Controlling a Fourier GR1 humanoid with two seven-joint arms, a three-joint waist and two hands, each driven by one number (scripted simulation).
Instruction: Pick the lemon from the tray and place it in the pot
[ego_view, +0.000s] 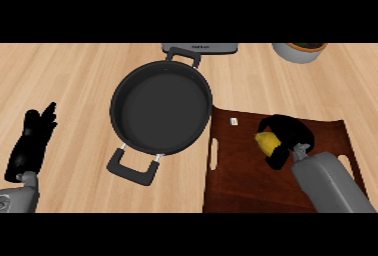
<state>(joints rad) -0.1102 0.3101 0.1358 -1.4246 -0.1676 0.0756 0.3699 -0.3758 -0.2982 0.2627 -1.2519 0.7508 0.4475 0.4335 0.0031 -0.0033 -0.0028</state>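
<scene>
A yellow lemon (266, 142) shows over the dark brown tray (244, 185) at the right, and my right hand (291, 134) is curled round it, hiding most of it. Whether the lemon rests on the tray or is lifted off it I cannot tell. The black pot (162, 107) with two handles stands left of the tray, its bottom bare, its near handle pointing toward the lower left. My left hand (31, 142) rests open at the far left, fingers up, well apart from the pot.
A grey appliance (201, 48) sits at the counter's back behind the pot. A white bowl (299, 51) with dark contents stands at the back right. A small white tag (234, 121) lies on the tray's far left corner.
</scene>
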